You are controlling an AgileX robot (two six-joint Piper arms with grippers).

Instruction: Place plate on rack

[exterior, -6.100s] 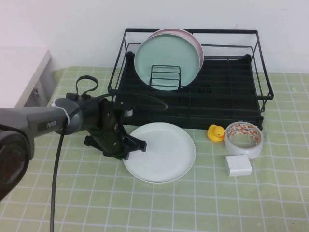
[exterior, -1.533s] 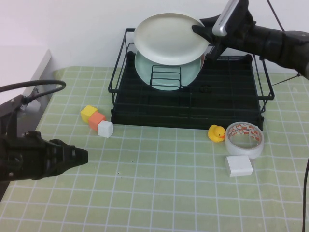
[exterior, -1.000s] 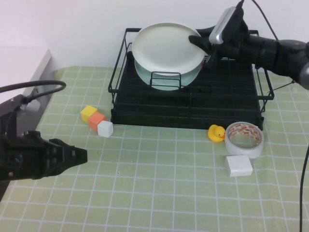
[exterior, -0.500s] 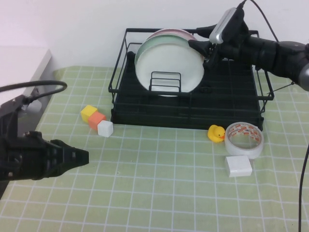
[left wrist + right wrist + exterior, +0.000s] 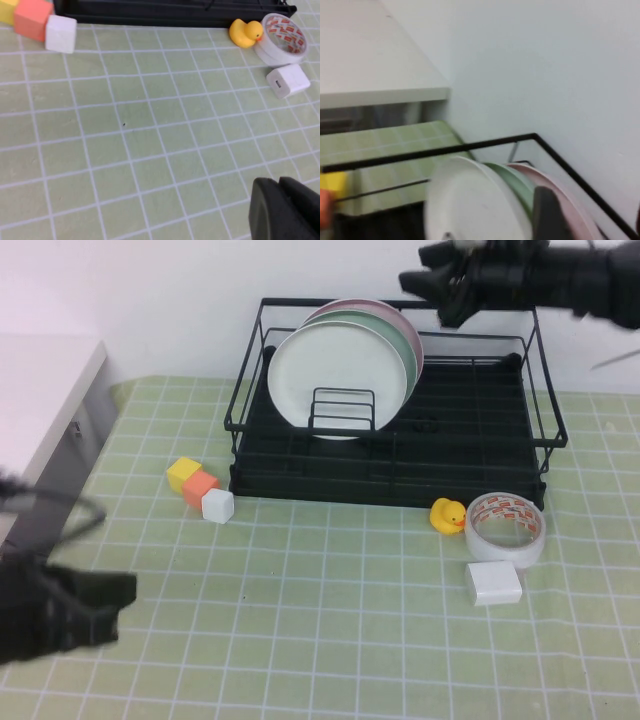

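Note:
The white plate [image 5: 335, 360] stands upright in the black wire rack [image 5: 480, 430], leaning in front of the mint green plate [image 5: 407, 348] and the pink plate [image 5: 360, 305]. My right gripper [image 5: 415, 268] is open and empty, above the rack's back rail, up and to the right of the plates and apart from them. In the right wrist view the white plate [image 5: 470, 205] shows left of the open gripper [image 5: 592, 212]. My left gripper [image 5: 110, 595] is raised well above the table at the near left, far from the rack. In the left wrist view it [image 5: 277, 182] is shut and empty.
A yellow duck [image 5: 448, 514], a tape roll [image 5: 506, 527] and a white box [image 5: 494, 583] lie in front of the rack's right side. Yellow [image 5: 183, 473], orange [image 5: 202, 487] and white [image 5: 217, 506] cubes lie by its front left corner. A white cabinet [image 5: 40, 390] stands at far left.
My right gripper has let go of the white plate, which now stands in the rack, and has risen up and back. My left arm has drawn back toward the near left.

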